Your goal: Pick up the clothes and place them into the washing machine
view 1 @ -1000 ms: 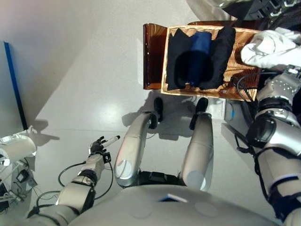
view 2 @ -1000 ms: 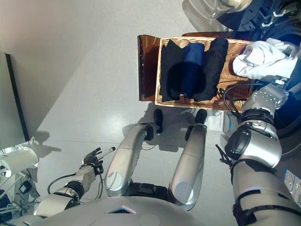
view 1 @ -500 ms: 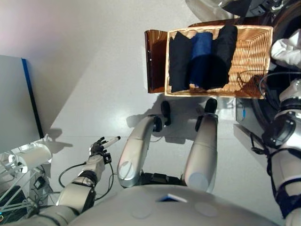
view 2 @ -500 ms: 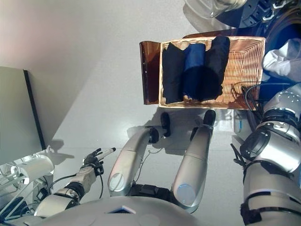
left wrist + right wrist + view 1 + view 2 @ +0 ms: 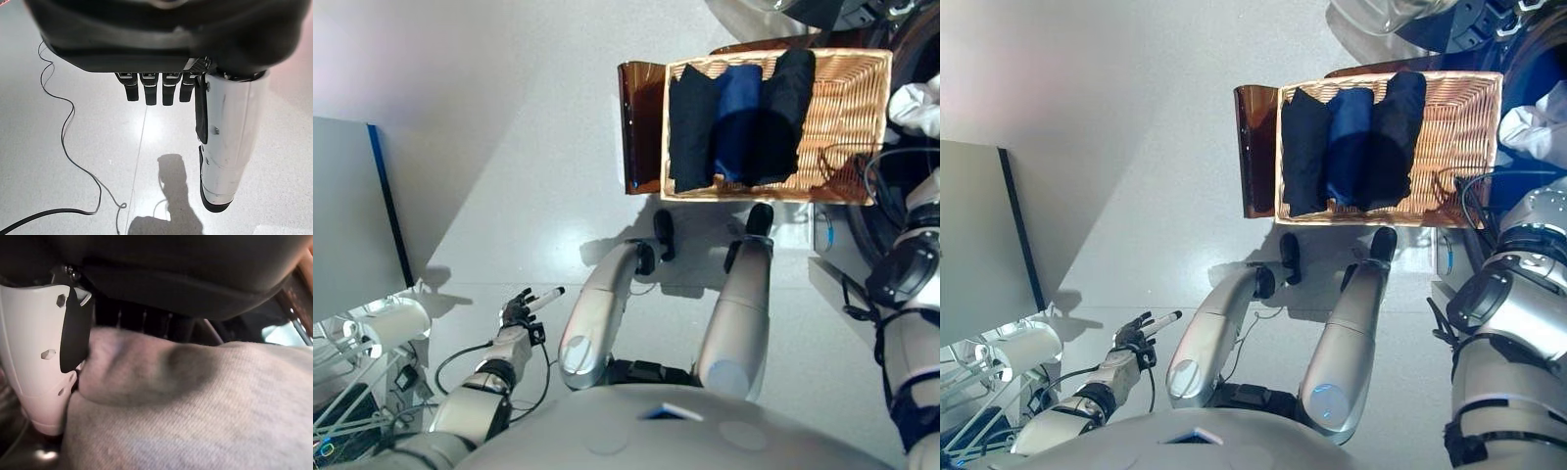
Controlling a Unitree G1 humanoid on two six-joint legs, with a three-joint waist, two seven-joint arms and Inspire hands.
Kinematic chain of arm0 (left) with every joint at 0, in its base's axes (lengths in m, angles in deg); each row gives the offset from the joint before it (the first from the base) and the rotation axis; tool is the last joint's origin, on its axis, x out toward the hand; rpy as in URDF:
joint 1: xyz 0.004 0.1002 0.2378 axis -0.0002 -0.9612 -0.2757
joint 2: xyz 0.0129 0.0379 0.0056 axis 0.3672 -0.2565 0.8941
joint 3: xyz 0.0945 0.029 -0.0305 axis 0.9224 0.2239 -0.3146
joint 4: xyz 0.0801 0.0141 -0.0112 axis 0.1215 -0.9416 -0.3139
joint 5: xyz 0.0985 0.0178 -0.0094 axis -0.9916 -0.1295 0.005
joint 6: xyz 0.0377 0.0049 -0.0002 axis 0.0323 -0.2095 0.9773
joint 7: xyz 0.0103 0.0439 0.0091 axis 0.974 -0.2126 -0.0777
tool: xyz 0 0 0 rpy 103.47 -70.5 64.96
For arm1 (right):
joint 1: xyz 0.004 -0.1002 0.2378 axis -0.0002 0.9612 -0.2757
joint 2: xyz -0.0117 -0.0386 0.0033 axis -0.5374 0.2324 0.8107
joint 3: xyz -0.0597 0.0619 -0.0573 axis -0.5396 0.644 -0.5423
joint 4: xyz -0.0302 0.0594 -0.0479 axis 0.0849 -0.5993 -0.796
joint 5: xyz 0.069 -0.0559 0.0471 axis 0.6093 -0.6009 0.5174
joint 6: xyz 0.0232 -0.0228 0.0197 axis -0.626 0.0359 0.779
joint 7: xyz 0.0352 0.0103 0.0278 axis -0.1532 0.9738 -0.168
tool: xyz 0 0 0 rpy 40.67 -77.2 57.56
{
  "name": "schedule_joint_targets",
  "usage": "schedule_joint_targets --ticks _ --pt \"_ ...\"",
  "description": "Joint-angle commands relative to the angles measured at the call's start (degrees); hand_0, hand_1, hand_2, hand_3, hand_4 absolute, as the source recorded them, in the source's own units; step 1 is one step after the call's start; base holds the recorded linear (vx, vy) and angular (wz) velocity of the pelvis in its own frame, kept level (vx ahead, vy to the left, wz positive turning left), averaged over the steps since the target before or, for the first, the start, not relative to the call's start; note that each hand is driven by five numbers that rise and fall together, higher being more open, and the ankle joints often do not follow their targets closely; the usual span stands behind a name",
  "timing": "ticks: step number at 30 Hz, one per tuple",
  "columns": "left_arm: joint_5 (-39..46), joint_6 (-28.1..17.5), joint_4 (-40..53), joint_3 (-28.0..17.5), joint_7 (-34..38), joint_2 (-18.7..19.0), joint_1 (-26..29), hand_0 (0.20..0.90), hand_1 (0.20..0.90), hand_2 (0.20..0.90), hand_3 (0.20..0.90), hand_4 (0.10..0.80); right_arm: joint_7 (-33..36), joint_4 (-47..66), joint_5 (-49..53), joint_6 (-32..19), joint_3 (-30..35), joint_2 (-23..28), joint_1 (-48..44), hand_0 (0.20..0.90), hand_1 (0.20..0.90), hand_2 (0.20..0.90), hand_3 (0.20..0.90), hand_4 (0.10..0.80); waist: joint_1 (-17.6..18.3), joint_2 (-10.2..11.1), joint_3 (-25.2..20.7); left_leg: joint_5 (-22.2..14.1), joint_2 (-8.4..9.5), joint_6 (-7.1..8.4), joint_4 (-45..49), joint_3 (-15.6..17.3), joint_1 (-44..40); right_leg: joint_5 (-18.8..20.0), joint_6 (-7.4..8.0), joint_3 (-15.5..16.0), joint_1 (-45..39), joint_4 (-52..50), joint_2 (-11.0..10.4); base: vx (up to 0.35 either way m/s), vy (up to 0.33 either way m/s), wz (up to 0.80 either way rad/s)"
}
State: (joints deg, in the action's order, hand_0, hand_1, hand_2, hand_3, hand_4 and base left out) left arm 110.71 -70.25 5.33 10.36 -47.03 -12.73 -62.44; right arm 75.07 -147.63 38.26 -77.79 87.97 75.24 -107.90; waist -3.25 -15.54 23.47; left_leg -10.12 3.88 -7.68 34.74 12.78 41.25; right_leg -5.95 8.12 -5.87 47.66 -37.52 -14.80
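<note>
White knit cloth (image 5: 195, 406) fills our right wrist view, bunched against the palm of our right hand (image 5: 54, 357), whose white-covered thumb presses into the fabric from one side while the fingers curl down into it from above; that hand is clamped on the garment. In the eye views the same pale garment shows as a crumpled bundle at the far right edge, level with the basket, with our right arm reaching up toward it; the hand itself is hidden there behind the arm and the cloth.

Our left hand (image 5: 521, 309) hangs low at our left side over the bare grey floor (image 5: 509, 147), well away from everything. Its own wrist view shows the fingers (image 5: 151, 93) only loosely bent in a short row and the thumb stretched straight out, with nothing between them.

Ahead of us sits a wicker basket (image 5: 857, 117) resting on a brown stand (image 5: 641, 127). Inside it lie three folded pieces side by side, touching: a black one (image 5: 688, 122) at the left, a blue one (image 5: 736, 117) in the middle, and another black one (image 5: 783, 113) to the right. The basket's right portion is bare weave. A dark rounded opening (image 5: 1528, 49) shows at the upper right, just behind the white garment. To our far left stand a grey panel (image 5: 352, 225) and a white roll (image 5: 396, 328).
</note>
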Motion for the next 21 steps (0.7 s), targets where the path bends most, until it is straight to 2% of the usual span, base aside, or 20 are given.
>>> schedule_joint_targets --ticks 1,5,6,7,11,12,13,14,15,16,17,18,20,21 --pt "0.5 0.3 -4.5 0.9 3.9 2.3 -4.7 0.9 0.9 0.9 0.9 0.8 -1.9 2.6 -4.0 -3.4 -4.6 9.4 0.8 0.9 0.9 0.9 0.9 0.8 0.9 -0.4 -5.1 3.3 -2.2 8.41 -4.5 -2.2 -0.5 -4.7 -1.71 -1.1 -3.6 -0.9 -0.2 0.0 0.0 0.0" --pt "0.5 0.4 -4.9 1.0 4.2 2.1 -4.7 0.9 0.9 0.9 0.9 0.8 -0.7 1.6 -4.8 -2.7 -5.2 8.9 0.3 0.9 0.9 0.9 0.9 0.8 1.0 -0.4 -5.1 3.3 -2.09 8.38 -4.7 -2.2 -0.9 -4.6 -1.81 -0.9 -3.8 -0.8 -0.1 0.034 0.003 -0.04" --pt "0.3 0.5 -5.0 1.2 4.2 2.2 -4.6 0.9 0.9 0.9 0.9 0.8 0.1 0.9 -4.9 -2.8 -5.3 8.9 0.0 0.9 0.9 0.9 0.9 0.8 0.8 -0.2 -5.5 2.1 -1.93 8.66 -4.5 -2.6 -1.3 -5.8 -1.75 -1.1 -4.4 -1.0 -0.1 0.012 -0.003 -0.03" --pt "0.2 0.5 -5.0 1.3 4.5 2.1 -4.7 0.9 0.9 0.9 0.9 0.8 1.0 0.9 -5.4 -2.7 -5.7 8.6 -0.2 0.9 0.9 0.9 0.9 0.8 0.9 -0.3 -5.1 3.0 -2.08 8.36 -4.5 -2.2 -0.9 -4.8 -1.9 -0.8 -4.0 -1.0 -0.1 0.081 -0.007 -0.02" --pt "0.2 0.8 -5.2 1.2 5.0 1.6 -4.7 0.9 0.9 0.9 0.9 0.8 2.8 2.6 -6.5 -3.3 -6.3 6.6 -0.7 0.9 0.9 0.9 0.9 0.8 0.8 -0.1 -5.3 1.9 -1.96 8.58 -4.3 -2.5 -1.2 -5.6 -1.96 -1.1 -4.3 -1.1 0.2 -0.005 0.003 0.0" --pt "0.4 0.8 -5.3 1.2 5.1 1.4 -4.7 0.9 0.9 0.9 0.9 0.8 3.0 3.6 -6.3 -4.1 -6.3 5.1 -0.4 0.9 0.9 0.9 0.9 0.8 0.9 -0.2 -4.9 3.1 -2.1 8.24 -4.5 -2.1 -0.8 -4.4 -2.08 -0.9 -3.9 -0.8 0.2 0.0 0.0 0.0" --pt "0.4 0.9 -5.4 1.1 5.1 1.4 -4.7 0.9 0.9 0.9 0.9 0.8 2.9 4.2 -6.4 -4.3 -6.3 4.7 -0.3 0.9 0.9 0.9 0.9 0.8 0.8 -0.2 -5.1 2.2 -1.94 8.47 -4.4 -2.4 -1.2 -5.3 -2.04 -1.1 -4.3 -0.8 0.3 -0.085 0.024 -0.02" --pt "0.4 0.9 -5.4 1.1 5.1 1.4 -4.7 0.9 0.9 0.9 0.9 0.8 2.9 4.7 -6.5 -4.3 -6.3 4.0 0.0 0.9 0.9 0.9 0.9 0.8 1.0 -0.2 -4.8 3.1 -2.08 8.21 -4.6 -2.0 -0.9 -4.3 -2.15 -0.9 -4.0 -0.6 0.3 0.098 -0.002 -0.01" --pt "0.4 0.9 -5.4 1.0 5.1 1.4 -4.7 0.9 0.9 0.9 0.9 0.8 3.0 4.8 -6.6 -4.4 -6.3 3.9 0.0 0.9 0.9 0.9 0.9 0.8 0.9 -0.1 -5.1 2.0 -1.93 8.52 -4.5 -2.4 -1.4 -5.5 -2.04 -1.2 -4.5 -0.8 0.3 -0.074 0.023 -0.02" --pt "0.4 0.8 -5.4 1.0 5.1 1.6 -4.6 0.9 0.9 0.9 0.9 0.8 2.5 4.5 -7.5 -3.0 -7.4 3.4 0.2 0.9 0.9 0.9 0.9 0.8 1.0 0.0 -4.8 3.1 -2.16 8.18 -4.6 -1.9 -1.0 -4.2 -2.12 -1.0 -4.1 -0.5 0.3 0.079 0.002 -0.03" --pt "0.4 0.8 -5.4 0.9 5.1 1.6 -4.6 0.9 0.9 0.9 0.9 0.8 2.2 4.5 -7.7 -2.6 -7.8 3.3 0.1 0.9 0.9 0.9 0.9 0.8 0.9 0.2 -5.0 2.2 -2.1 8.4 -4.5 -2.2 -1.3 -5.1 -2.04 -1.2 -4.5 -0.6 0.4 -0.094 0.017 -0.05" --pt "0.5 0.7 -5.3 0.7 5.1 1.6 -4.5 0.9 0.9 0.9 0.9 0.8 1.3 4.4 -8.8 -0.8 -8.7 3.1 0.6 0.9 0.9 0.9 0.9 0.8 1.0 0.3 -4.6 3.1 -2.32 8.1 -4.6 -1.8 -1.0 -4.0 -2.13 -1.0 -4.1 -0.4 0.4 0.002 -0.006 -0.05" --pt "0.4 0.7 -5.3 0.2 5.0 1.8 -4.3 0.9 0.9 0.9 0.9 0.8 0.1 4.9 -10.6 1.2 -10.4 2.8 1.6 0.9 0.9 0.9 0.9 0.8 1.0 0.8 -4.6 1.9 -2.32 8.39 -4.6 -2.0 -1.7 -5.0 -2.06 -1.2 -4.8 -0.4 0.5 0.005 -0.003 -0.02" --pt "0.4 0.6 -5.3 0.0 5.0 1.8 -4.4 0.9 0.9 0.9 0.9 0.8 -0.7 5.8 -11.2 1.9 -11.0 2.1 2.4 0.9 0.9 0.9 0.9 0.8 1.3 0.8 -4.2 3.1 -2.55 8.04 -4.8 -1.4 -1.4 -3.8 -2.2 -0.9 -4.4 -0.2 0.6 0.085 -0.007 0.0"
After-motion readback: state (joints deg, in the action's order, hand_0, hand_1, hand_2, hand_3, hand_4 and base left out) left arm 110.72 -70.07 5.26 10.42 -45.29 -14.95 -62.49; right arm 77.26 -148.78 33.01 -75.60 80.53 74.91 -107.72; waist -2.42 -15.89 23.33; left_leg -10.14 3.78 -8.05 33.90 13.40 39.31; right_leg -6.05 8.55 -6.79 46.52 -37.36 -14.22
